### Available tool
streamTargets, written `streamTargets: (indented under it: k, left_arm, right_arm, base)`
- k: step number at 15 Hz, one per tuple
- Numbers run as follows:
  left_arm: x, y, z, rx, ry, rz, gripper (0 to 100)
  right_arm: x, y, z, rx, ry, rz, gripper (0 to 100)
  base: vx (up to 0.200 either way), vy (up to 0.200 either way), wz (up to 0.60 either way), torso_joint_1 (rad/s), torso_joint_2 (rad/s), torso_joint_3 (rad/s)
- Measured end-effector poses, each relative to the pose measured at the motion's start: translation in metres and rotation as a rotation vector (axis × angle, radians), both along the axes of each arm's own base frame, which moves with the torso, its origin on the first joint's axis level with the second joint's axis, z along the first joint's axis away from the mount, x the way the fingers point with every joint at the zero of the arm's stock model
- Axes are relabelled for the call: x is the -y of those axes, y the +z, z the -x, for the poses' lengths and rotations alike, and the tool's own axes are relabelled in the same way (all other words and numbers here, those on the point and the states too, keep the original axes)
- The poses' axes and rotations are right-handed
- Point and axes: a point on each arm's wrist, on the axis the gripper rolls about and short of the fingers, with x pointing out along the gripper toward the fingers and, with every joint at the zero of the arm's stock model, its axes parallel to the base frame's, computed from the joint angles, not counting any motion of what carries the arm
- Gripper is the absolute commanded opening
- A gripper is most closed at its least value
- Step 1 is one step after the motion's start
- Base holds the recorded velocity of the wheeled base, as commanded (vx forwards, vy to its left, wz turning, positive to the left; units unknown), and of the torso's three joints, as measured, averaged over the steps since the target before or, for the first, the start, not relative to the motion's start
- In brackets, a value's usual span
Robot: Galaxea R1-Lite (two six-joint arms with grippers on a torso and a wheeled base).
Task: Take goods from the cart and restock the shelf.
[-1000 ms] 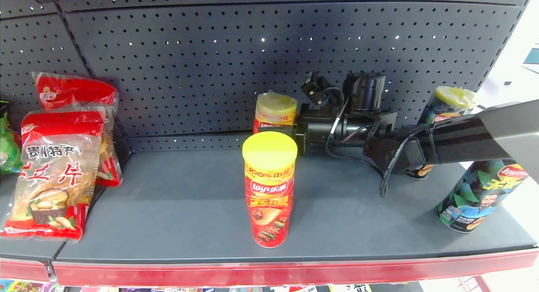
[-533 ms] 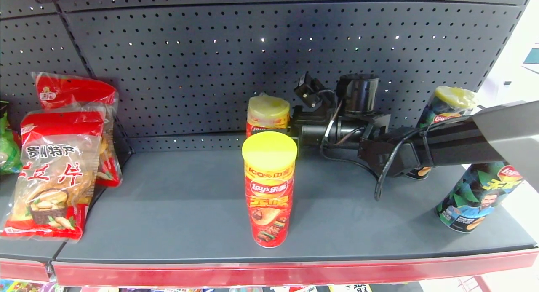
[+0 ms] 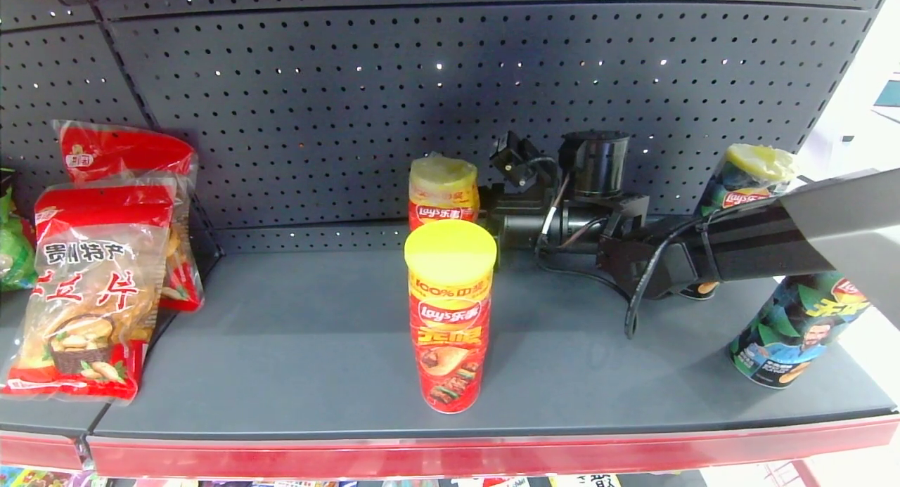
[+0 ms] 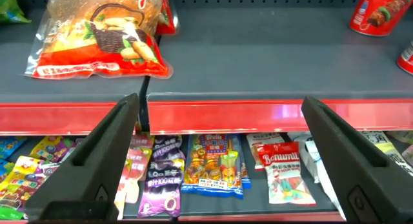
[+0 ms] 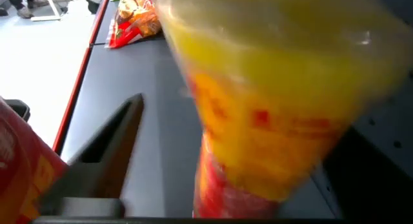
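A red chips can with a yellow lid (image 3: 444, 190) is at the back of the grey shelf (image 3: 309, 346), just behind a matching red can (image 3: 450, 318) that stands upright mid-shelf. My right gripper (image 3: 474, 216) comes in from the right and is open around the rear can, which looms close in the right wrist view (image 5: 277, 101) beside one dark finger (image 5: 103, 166). The front can hides the rear can's base. My left gripper (image 4: 222, 153) hangs open and holds nothing, in front of the shelf's red edge (image 4: 219, 114).
Two dark green cans (image 3: 798, 332) (image 3: 745, 181) stand at the shelf's right end, by my right arm. Red snack bags (image 3: 91, 283) lean at the left. A perforated panel (image 3: 422, 86) backs the shelf. Candy packets (image 4: 213, 166) fill the lower shelf.
My right gripper has carried the rear red can a little to the left, along the back panel. The front can and the bags have stayed put.
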Motion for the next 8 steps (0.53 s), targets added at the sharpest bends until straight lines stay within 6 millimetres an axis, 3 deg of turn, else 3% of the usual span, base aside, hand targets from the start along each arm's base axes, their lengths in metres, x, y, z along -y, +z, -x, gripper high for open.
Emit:
streamTargets:
  k: [4, 8]
  left_arm:
    - [0.000, 0.000, 0.000, 0.000, 0.000, 0.000, 100]
    - [0.000, 0.000, 0.000, 0.000, -0.001, 0.000, 100]
  right_arm:
    - [0.010, -0.007, -0.002, -0.021, -0.019, 0.016, 100]
    - [0.035, -0.025, -0.004, -0.078, -0.084, 0.052, 100]
  base:
    - [0.000, 0.000, 0.00, 0.000, 0.00, 0.000]
    - [0.000, 0.000, 0.00, 0.000, 0.00, 0.000]
